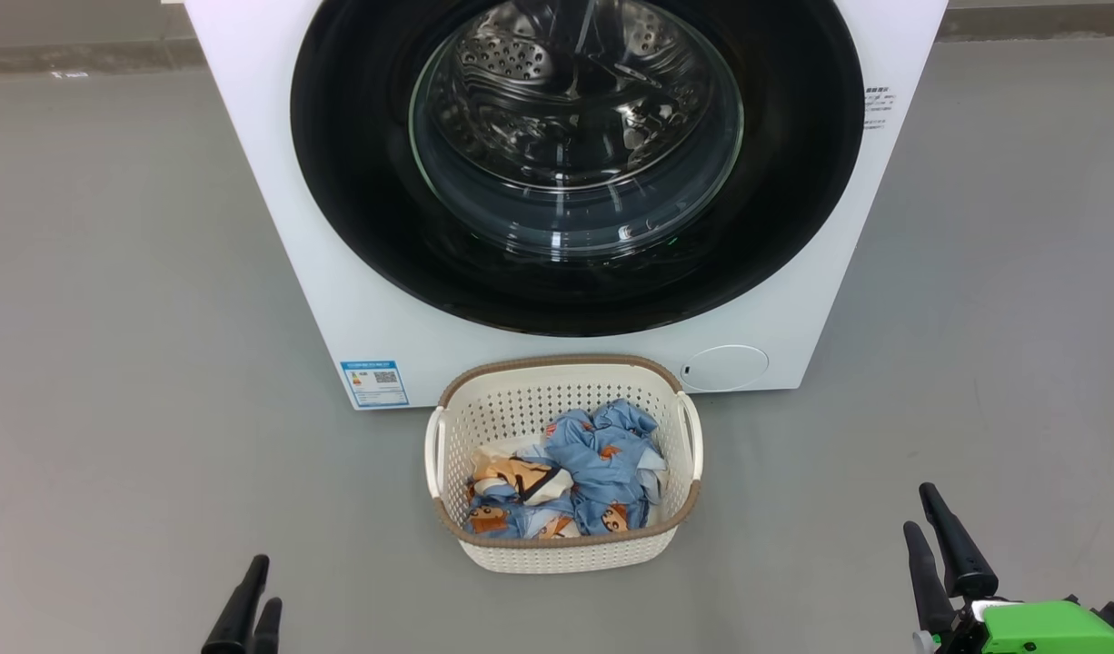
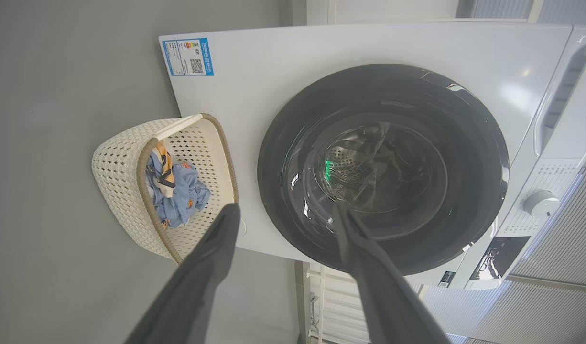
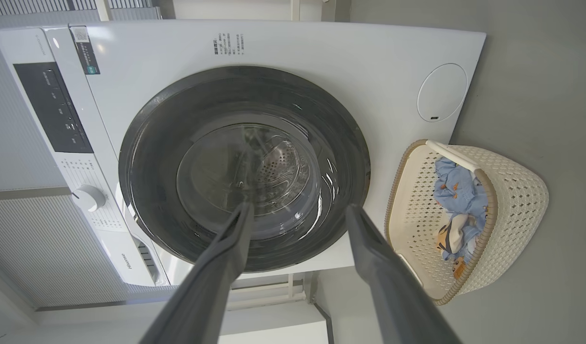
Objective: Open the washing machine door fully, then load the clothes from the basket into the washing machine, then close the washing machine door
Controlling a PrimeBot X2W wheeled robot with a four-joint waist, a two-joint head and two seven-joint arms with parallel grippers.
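Note:
The washing machine [image 1: 412, 345] stands ahead, and its door [image 1: 357, 182] lies flush against the front, steel drum visible through the glass. The cream basket [image 1: 566, 549] sits on the floor just in front of it, holding the blue and cream clothes [image 1: 602, 463]. My left gripper [image 1: 266, 581] hovers low at the left and my right gripper [image 1: 920, 509] low at the right, both well short of basket and door. In the wrist views the left gripper [image 2: 286, 212] and the right gripper [image 3: 300, 210] each show a clear gap between the fingers, with nothing held.
Grey floor [image 1: 112, 363] spreads on both sides of the machine and basket. A blue label sticker [image 1: 373, 383] and a round service flap [image 1: 723, 368] mark the machine's lower front. The control panel knob [image 3: 88, 197] is on the machine's upper front.

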